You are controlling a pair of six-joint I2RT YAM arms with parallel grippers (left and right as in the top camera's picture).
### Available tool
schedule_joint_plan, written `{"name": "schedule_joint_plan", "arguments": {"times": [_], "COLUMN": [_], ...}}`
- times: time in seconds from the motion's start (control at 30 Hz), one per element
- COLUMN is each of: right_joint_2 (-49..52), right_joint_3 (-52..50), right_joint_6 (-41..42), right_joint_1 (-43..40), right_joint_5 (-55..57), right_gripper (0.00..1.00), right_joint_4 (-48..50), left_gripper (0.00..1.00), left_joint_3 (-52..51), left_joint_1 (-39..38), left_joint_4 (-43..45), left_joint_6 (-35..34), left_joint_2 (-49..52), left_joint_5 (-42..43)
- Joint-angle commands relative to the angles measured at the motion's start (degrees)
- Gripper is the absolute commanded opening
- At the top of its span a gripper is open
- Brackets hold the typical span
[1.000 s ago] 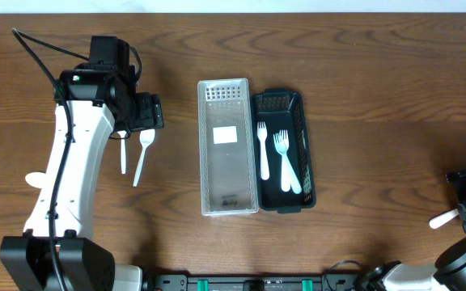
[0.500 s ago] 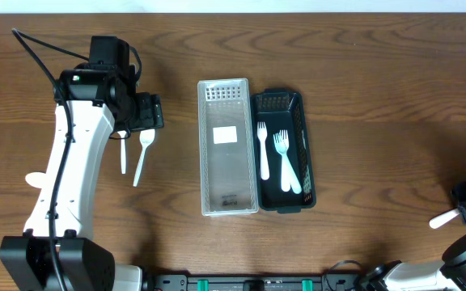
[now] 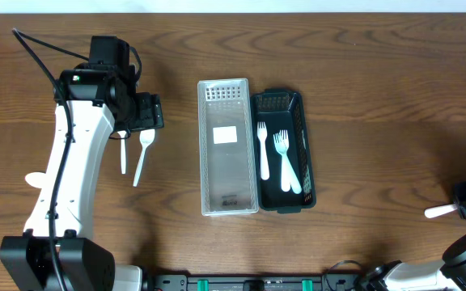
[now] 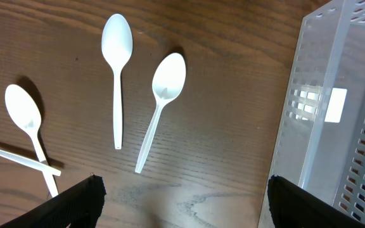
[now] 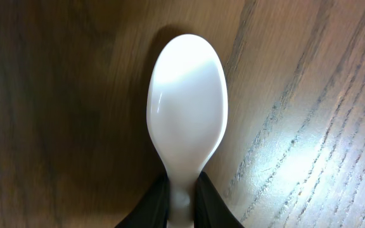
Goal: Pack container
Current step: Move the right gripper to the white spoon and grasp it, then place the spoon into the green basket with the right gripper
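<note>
pinching a glossy white spoon (image 5: 187, 120) (oval-bowled).

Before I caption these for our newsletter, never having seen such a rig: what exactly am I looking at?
This is a two-armed robot at a wooden table. The wide picture comes from a camera fixed overhead; the other two come from cameras on each wrist. In the middle stand a clear tray and a black basket holding white forks. The left pincer, open, hovers over loose spoons. The right pincer, far right, is shut on one white spoon.
</note>
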Motion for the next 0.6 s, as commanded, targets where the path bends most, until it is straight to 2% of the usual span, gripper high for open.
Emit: {"name": "schedule_joint_plan", "arguments": {"times": [0.0,0.3,0.57], "right_joint_2": [1.6,-1.0,-7.9], "right_joint_3": [-0.5,2.0,9.9], "right_joint_6": [0.2,-1.3,-4.9], "right_joint_1": [-0.1,4.7,22.3], "right_joint_5": [-2.8,-3.5,-3.4], "right_gripper": [0.02,0.02,0.01], "right_joint_4": [-0.3,-2.7,-13.0], "left_gripper": [0.84,0.84,0.84], "left_joint_3": [0.6,0.6,0.6], "left_joint_1": [0.2,0.2,0.2], "left_joint_4": [-0.4,-0.6,-0.6], "left_joint_6": [0.0,0.1,0.1], "left_joint_2": [0.1,0.1,0.1], "left_joint_5": [-0.3,-0.3,-0.3]}}
